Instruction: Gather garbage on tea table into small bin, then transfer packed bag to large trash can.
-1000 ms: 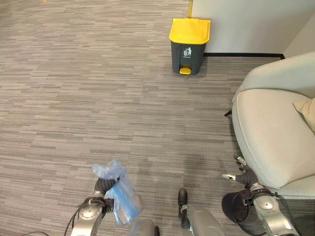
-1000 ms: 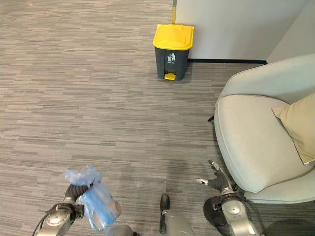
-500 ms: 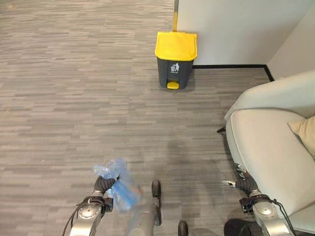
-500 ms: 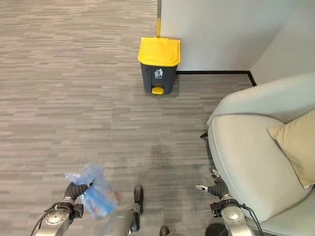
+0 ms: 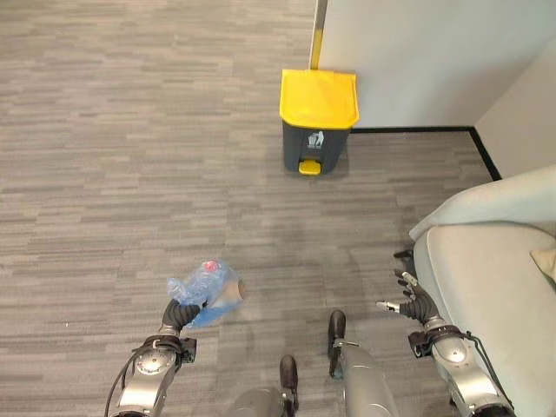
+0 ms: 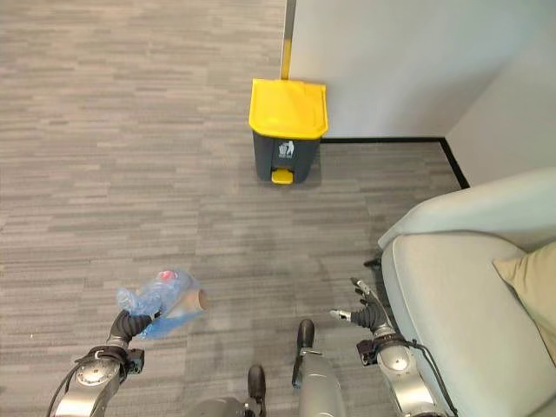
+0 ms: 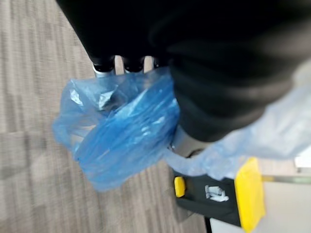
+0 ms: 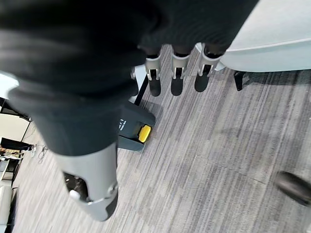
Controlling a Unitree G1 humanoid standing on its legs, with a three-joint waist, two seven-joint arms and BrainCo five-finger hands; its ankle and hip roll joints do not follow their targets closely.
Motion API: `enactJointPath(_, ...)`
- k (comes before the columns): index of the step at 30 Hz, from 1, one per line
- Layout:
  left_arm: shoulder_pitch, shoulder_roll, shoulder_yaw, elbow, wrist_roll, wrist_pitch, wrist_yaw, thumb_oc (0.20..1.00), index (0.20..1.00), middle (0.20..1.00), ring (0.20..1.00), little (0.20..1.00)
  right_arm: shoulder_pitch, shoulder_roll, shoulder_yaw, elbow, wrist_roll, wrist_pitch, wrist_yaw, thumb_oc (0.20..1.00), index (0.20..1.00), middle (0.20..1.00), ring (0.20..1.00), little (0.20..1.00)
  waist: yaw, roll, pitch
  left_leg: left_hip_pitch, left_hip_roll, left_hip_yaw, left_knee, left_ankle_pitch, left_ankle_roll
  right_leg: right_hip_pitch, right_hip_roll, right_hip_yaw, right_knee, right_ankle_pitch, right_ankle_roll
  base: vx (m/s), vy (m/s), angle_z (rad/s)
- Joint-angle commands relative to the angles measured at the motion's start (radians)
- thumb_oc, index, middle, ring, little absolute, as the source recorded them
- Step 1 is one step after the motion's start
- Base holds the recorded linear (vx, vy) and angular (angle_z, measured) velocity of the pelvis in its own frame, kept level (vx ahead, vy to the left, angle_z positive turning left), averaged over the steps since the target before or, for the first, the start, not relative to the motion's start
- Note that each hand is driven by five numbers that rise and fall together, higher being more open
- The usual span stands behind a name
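Note:
My left hand (image 5: 180, 313) is shut on the neck of a blue plastic garbage bag (image 5: 207, 289), which swings out to the right above the carpet; the bag (image 7: 121, 133) bulges past the fingers in the left wrist view. A dark grey trash can with a yellow lid (image 5: 318, 120) stands against the white wall ahead, lid closed, with a yellow pedal at its base. In the right eye view the can (image 6: 288, 130) sits centre top. My right hand (image 5: 410, 301) hangs open near the armchair, holding nothing; its straight fingers (image 8: 176, 77) show in the right wrist view.
A light grey armchair (image 5: 499, 269) with a beige cushion (image 6: 532, 282) fills the right side, close to my right arm. A white wall (image 5: 434, 52) with a dark skirting runs behind the can. Grey striped carpet (image 5: 130, 156) spreads to the left and ahead.
The camera has advanced toward the trash can, which now looks larger. The bag has swung up and to the right from my left hand. The right hand stays open beside the armchair.

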Motion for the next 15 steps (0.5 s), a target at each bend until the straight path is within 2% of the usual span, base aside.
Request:
enactJointPath(1, 0.002, 0.028, 0.013, -0.098, 0.001, -0.047, -0.001, 0.200, 0.200, 0.200, 0.200, 0.200, -0.022, -0.025, -0.039, -0.020, -0.011, -0.025, -0.006, 1.000, 1.000, 1.000, 1.000, 1.000, -0.026, -0.006, 0.033, 0.064, 0.071, -0.079, 0.084, -0.089, -0.051, 0.155, -0.007, 0.003, -0.078, 0.068, 0.033, 0.40, -0.160, 0.60)
enactJointPath(2, 0.003, 0.028, 0.013, -0.098, 0.001, -0.047, -0.001, 0.200, 0.200, 0.200, 0.200, 0.200, -0.021, -0.025, -0.039, -0.021, -0.011, -0.025, -0.006, 1.000, 1.000, 1.000, 1.000, 1.000, -0.027, -0.005, 0.034, 0.067, 0.072, -0.081, 0.083, -0.090, -0.051, 0.158, -0.007, 0.002, -0.079, 0.067, 0.033, 0.53, -0.266, 0.82)
enactJointPath(3, 0.026, 0.016, 0.014, -0.104, -0.001, -0.044, -0.011, 0.200, 0.200, 0.200, 0.200, 0.200, 0.006, -0.034, -0.048, -0.019, -0.019, -0.027, -0.002, 1.000, 1.000, 1.000, 1.000, 1.000, -0.038, 0.006, 0.008, 0.109, 0.104, -0.099, 0.116, -0.089, -0.085, 0.183, -0.003, 0.013, -0.034, 0.071, 0.006, 0.65, -0.424, 1.03)
enactJointPath(4, 0.036, 0.012, 0.011, -0.105, 0.004, -0.041, -0.017, 0.200, 0.200, 0.200, 0.200, 0.200, 0.023, -0.040, -0.053, -0.025, -0.011, -0.033, -0.003, 1.000, 1.000, 1.000, 1.000, 1.000, -0.042, 0.014, -0.005, 0.080, 0.144, -0.106, 0.221, -0.019, -0.119, 0.216, 0.019, 0.005, -0.028, 0.049, -0.022, 0.72, -0.514, 0.91)
enactJointPath(5, 0.037, 0.010, 0.008, -0.107, -0.001, -0.038, -0.021, 0.200, 0.200, 0.200, 0.200, 0.200, 0.029, -0.044, -0.057, -0.025, -0.006, -0.033, -0.004, 1.000, 1.000, 1.000, 1.000, 1.000, -0.043, 0.014, -0.007, 0.048, 0.161, -0.107, 0.297, 0.023, -0.130, 0.235, 0.031, 0.004, -0.027, 0.035, -0.037, 0.50, -0.484, 0.93)
enactJointPath(6, 0.030, 0.008, 0.002, -0.110, -0.006, -0.035, -0.025, 0.200, 0.200, 0.200, 0.200, 0.200, 0.035, -0.054, -0.065, -0.015, 0.008, -0.036, -0.015, 1.000, 1.000, 1.000, 1.000, 1.000, -0.045, 0.013, -0.005, -0.004, 0.197, -0.099, 0.425, 0.089, -0.135, 0.272, 0.057, 0.002, -0.026, 0.001, -0.073, 0.34, -0.341, 0.94)
enactJointPath(7, 0.028, 0.007, 0.002, -0.111, -0.011, -0.035, -0.026, 0.200, 0.200, 0.200, 0.200, 0.200, 0.037, -0.058, -0.069, -0.011, 0.011, -0.033, -0.020, 1.000, 1.000, 1.000, 1.000, 1.000, -0.048, 0.012, -0.008, -0.016, 0.212, -0.087, 0.457, 0.104, -0.131, 0.288, 0.066, 0.000, -0.027, -0.018, -0.086, 0.36, -0.315, 0.50)
enactJointPath(8, 0.023, 0.006, -0.003, -0.110, -0.012, -0.033, -0.024, 0.200, 0.200, 0.200, 0.200, 0.200, 0.037, -0.060, -0.074, -0.003, 0.012, -0.031, -0.026, 1.000, 1.000, 1.000, 1.000, 1.000, -0.050, 0.009, -0.008, -0.036, 0.225, -0.074, 0.488, 0.111, -0.127, 0.304, 0.068, 0.000, -0.028, -0.035, -0.096, 0.26, -0.174, 0.01)
enactJointPath(9, 0.018, 0.004, -0.004, -0.109, -0.016, -0.034, -0.023, 0.200, 0.200, 0.200, 0.200, 0.200, 0.036, -0.064, -0.074, 0.001, 0.014, -0.029, -0.028, 1.000, 1.000, 1.000, 1.000, 1.000, -0.047, 0.009, -0.005, -0.045, 0.224, -0.063, 0.474, 0.090, -0.114, 0.320, 0.075, 0.005, -0.027, -0.051, -0.101, 0.28, -0.141, -0.38)
enactJointPath(10, 0.011, 0.003, -0.009, -0.105, -0.015, -0.034, -0.023, 0.200, 0.200, 0.200, 0.200, 0.200, 0.031, -0.065, -0.076, 0.004, 0.021, -0.029, -0.030, 1.000, 1.000, 1.000, 1.000, 1.000, -0.044, 0.002, -0.005, -0.080, 0.195, -0.070, 0.449, 0.070, -0.102, 0.333, 0.071, 0.013, -0.033, -0.057, -0.099, 0.36, -0.111, -0.29)
enactJointPath(11, 0.008, 0.001, -0.020, -0.102, -0.011, -0.035, -0.026, 0.200, 0.200, 0.200, 0.200, 0.200, 0.035, -0.069, -0.089, 0.007, 0.030, -0.031, -0.030, 1.000, 1.000, 1.000, 1.000, 1.000, -0.042, 0.001, -0.004, -0.112, 0.185, -0.053, 0.385, 0.023, -0.093, 0.361, 0.066, 0.020, -0.039, -0.073, -0.087, 0.27, -0.070, -0.11)
enactJointPath(13, 0.003, 0.000, -0.024, -0.096, -0.006, -0.035, -0.027, 0.200, 0.200, 0.200, 0.200, 0.200, 0.035, -0.070, -0.097, 0.011, 0.033, -0.031, -0.033, 1.000, 1.000, 1.000, 1.000, 1.000, -0.040, -0.005, -0.002, -0.157, 0.178, -0.033, 0.344, 0.005, -0.088, 0.380, 0.057, 0.016, -0.051, -0.083, -0.083, 0.18, -0.038, -0.12)
enactJointPath(15, 0.002, 0.003, -0.026, -0.096, -0.005, -0.036, -0.026, 0.200, 0.200, 0.200, 0.200, 0.200, 0.031, -0.071, -0.097, 0.012, 0.035, -0.030, -0.038, 1.000, 1.000, 1.000, 1.000, 1.000, -0.030, -0.006, 0.001, -0.196, 0.168, -0.027, 0.310, 0.015, -0.088, 0.394, 0.059, 0.019, -0.057, -0.087, -0.083, 0.20, -0.011, -0.10)
